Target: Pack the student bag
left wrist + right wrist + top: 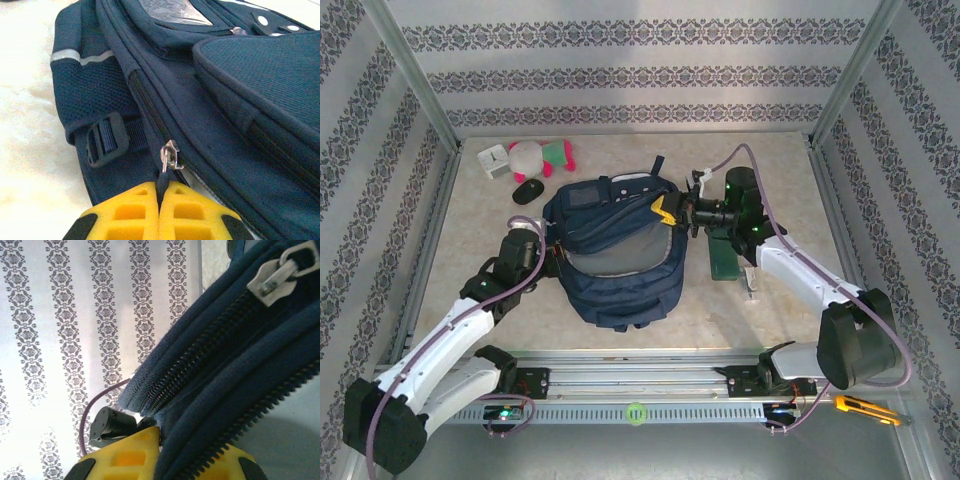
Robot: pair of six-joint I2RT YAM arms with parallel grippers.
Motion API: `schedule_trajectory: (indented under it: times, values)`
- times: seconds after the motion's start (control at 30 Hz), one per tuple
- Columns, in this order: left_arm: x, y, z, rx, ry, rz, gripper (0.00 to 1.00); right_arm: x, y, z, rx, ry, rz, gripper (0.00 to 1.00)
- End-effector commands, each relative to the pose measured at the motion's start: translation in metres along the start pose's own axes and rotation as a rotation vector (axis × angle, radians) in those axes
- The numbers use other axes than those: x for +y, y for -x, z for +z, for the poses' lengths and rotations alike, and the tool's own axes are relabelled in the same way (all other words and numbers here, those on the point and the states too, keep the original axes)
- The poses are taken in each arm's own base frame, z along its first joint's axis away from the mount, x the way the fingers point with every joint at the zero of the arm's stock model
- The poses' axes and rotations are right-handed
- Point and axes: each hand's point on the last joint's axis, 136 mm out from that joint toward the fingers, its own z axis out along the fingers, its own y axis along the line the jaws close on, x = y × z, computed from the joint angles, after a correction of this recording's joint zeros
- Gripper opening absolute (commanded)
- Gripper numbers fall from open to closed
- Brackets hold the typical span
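One large navy blue fabric backpack (615, 255) lies mid-tabletop (470, 215). My left gripper (160, 187) is clenched on its zip pull (170, 157) at 9 o'clock, and my right gripper (162, 447) grasps its rim at 2 o'clock. At 11 o'clock, unpacked: one pink-and-white plush toy (542, 157), one white box (492, 160) and one black oval object (528, 190). I judge packing barely begun.

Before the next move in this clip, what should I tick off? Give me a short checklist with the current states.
1. Left tool shut on the zip pull: ok.
2. Right tool clamping the student bag at its rim: ok.
3. Zip fully open: cannot tell.
4. Plush toy and black mouse packed: not ok, both lie on the table behind the bag.
5. Green object beneath the right arm clear of its path: cannot tell.
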Motion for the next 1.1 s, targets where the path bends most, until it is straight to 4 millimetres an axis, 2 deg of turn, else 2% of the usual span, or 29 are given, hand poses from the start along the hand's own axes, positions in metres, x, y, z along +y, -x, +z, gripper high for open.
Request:
schedule_trajectory:
  times: [0.0,0.23,0.5,0.57,0.63,0.77,0.9,1.07]
  values:
    - [0.033,0.019,0.013,-0.07,0.105,0.04,0.0,0.068,-0.01,-0.017,0.087,0.155,-0.179,0.0]
    - [0.058,0.046,0.051,-0.093,0.143,0.052,0.0,0.082,-0.005,-0.019,0.155,0.191,-0.178,0.0]
    - [0.076,0.063,0.082,-0.098,0.173,0.041,0.0,0.08,-0.003,-0.016,0.161,0.194,-0.165,0.0]
    - [0.074,0.07,0.086,-0.104,0.161,0.045,0.05,0.078,0.001,-0.016,0.141,0.191,-0.161,0.0]
    - [0.066,0.076,0.086,-0.102,0.125,0.058,0.16,0.074,0.006,-0.015,0.109,0.183,-0.163,0.0]
    - [0.042,0.09,0.066,-0.145,0.025,0.081,0.47,0.058,0.022,-0.008,0.014,0.148,-0.159,0.0]
    - [0.014,0.099,0.027,-0.221,-0.092,0.176,0.59,0.036,0.03,0.004,-0.043,0.103,-0.151,0.0]
    - [-0.057,0.076,-0.03,-0.301,-0.437,0.519,0.63,0.017,0.028,0.018,-0.05,0.066,-0.127,0.0]
